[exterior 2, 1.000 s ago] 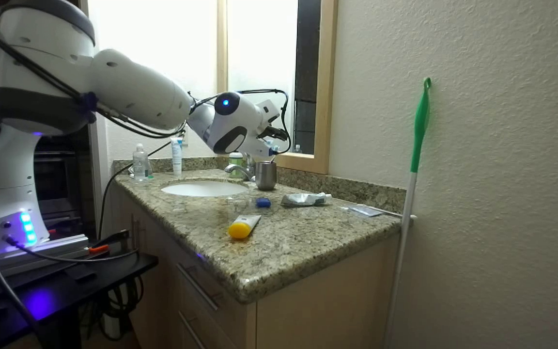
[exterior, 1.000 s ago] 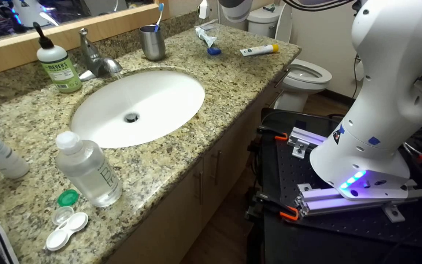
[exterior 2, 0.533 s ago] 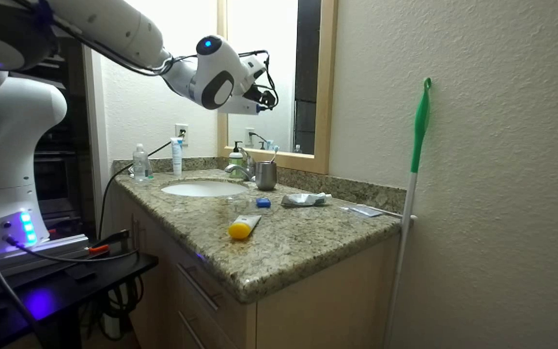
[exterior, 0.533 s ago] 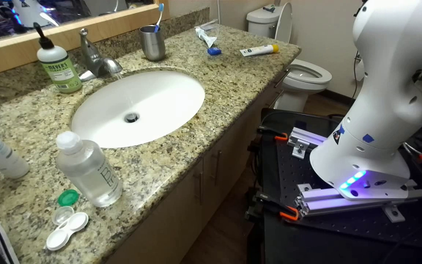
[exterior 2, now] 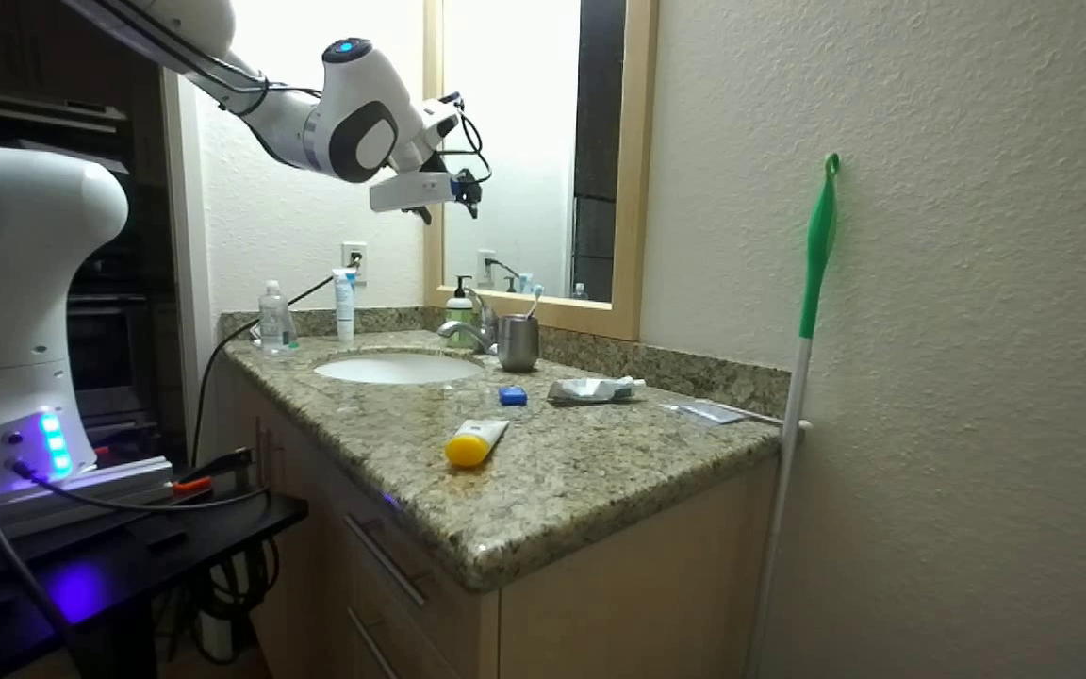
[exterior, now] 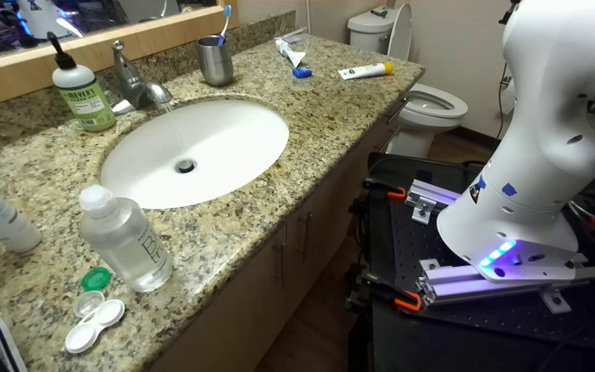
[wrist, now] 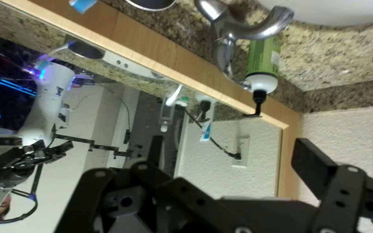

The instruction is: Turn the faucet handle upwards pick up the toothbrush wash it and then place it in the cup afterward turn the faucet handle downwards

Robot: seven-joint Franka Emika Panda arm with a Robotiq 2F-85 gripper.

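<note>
- Jaws stood spread and bare, high above the tabletop (exterior 2: 581, 483).
- Toothbrush (exterior: 225, 25) leaned inside the cup (exterior: 216, 63); water (exterior: 168, 107) seemed to be running.
- We guessed the toothbrush came next: swinging in sideways could topple the cup holding it; a loose pinch could slide off.

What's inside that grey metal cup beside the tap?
A toothbrush leans in the grey metal cup, its light-blue head above the rim. The cup's wall hides the toothbrush's lower end and the bottom, so I cannot tell whether anything else lies down there.
</note>
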